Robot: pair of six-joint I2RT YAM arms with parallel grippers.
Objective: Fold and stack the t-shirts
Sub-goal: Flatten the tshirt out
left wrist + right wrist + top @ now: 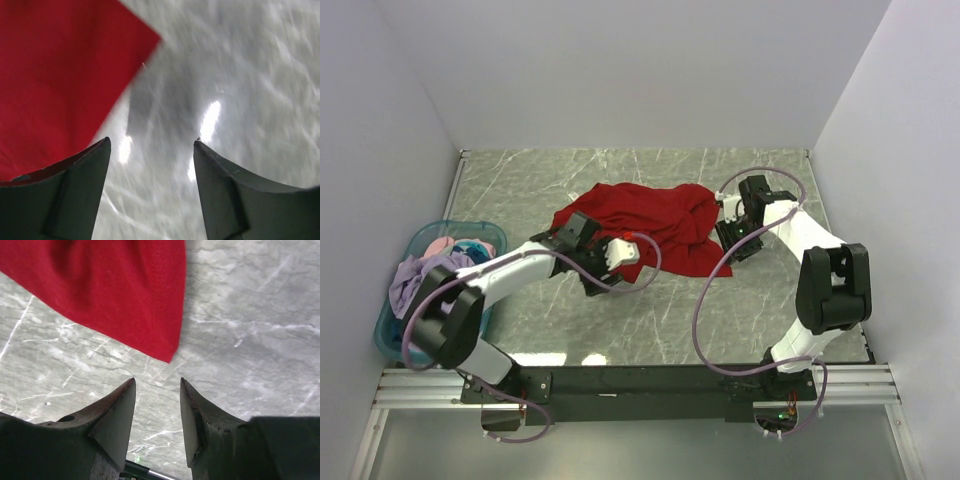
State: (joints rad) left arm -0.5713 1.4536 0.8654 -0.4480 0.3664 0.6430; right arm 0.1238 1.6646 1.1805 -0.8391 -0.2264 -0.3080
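Note:
A crumpled red t-shirt lies on the marble table in the middle of the top view. My left gripper is at its left edge, open and empty. In the left wrist view the gripper is over bare table, with the shirt at the upper left. My right gripper is at the shirt's right edge, open and empty. In the right wrist view the gripper sits just below a hemmed corner of the shirt, not touching it.
A teal plastic basket stands at the table's left edge with several more garments in it, lilac, pink and blue. White walls close in the back and sides. Purple cables loop off both arms.

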